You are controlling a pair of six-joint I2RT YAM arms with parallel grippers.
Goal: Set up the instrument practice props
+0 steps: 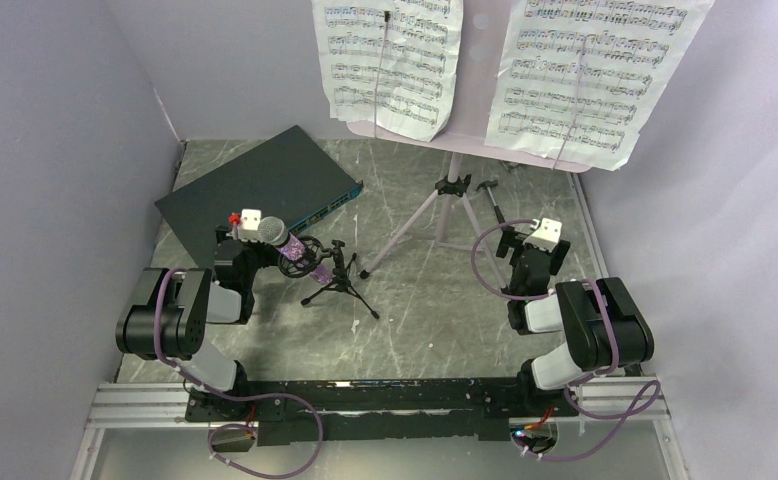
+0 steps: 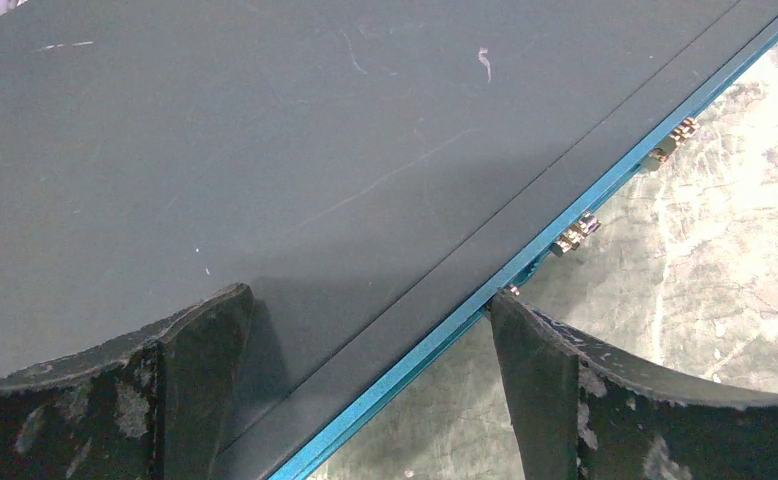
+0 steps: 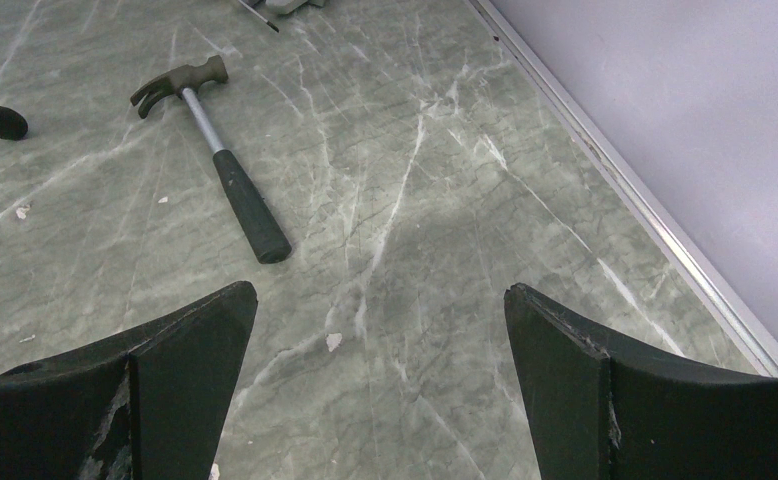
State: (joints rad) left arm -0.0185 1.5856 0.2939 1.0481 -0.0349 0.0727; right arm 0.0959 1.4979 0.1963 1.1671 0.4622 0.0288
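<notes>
I'm seeing the setup looking nearly finished. The music stand (image 1: pixel 475 80) is standing at the back of the table (image 3: pixel 445 200) with two pages of sheet music (image 1: pixel 390 60) resting on it. The microphone (image 1: pixel 290 250) is sitting tilted in its little mic stand (image 1: pixel 343 280), just in front of the left arm. I'm holding the left gripper (image 2: pixel 365 390) wide open and empty over a dark flat board (image 2: pixel 265 150). The right gripper (image 3: pixel 375 390) is equally wide, gripping nothing, near a hammer (image 3: pixel 220 170). I'm finding no containers in view. I'm judging little is left beyond checking the microphone's seating.
</notes>
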